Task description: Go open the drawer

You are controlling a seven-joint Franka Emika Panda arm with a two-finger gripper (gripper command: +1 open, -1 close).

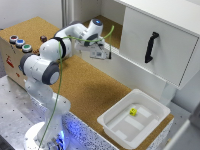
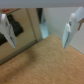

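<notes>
The drawer is in the wooden box at the exterior view's left. The white cabinet front at the upper right is a sliding door, with a black vertical handle. An opening into the cabinet shows just left of the white front. My gripper hangs above the cork tabletop, well to the left of the handle in the exterior view and apart from it. In the wrist view the gripper is open, its two white fingers spread wide with nothing between them. A dark, blurred handle on a pale panel shows just beside one finger.
A white tray holding a small yellow object stands at the table's near right corner. A wooden box with coloured buttons sits at the exterior view's left. A green cable runs along the arm.
</notes>
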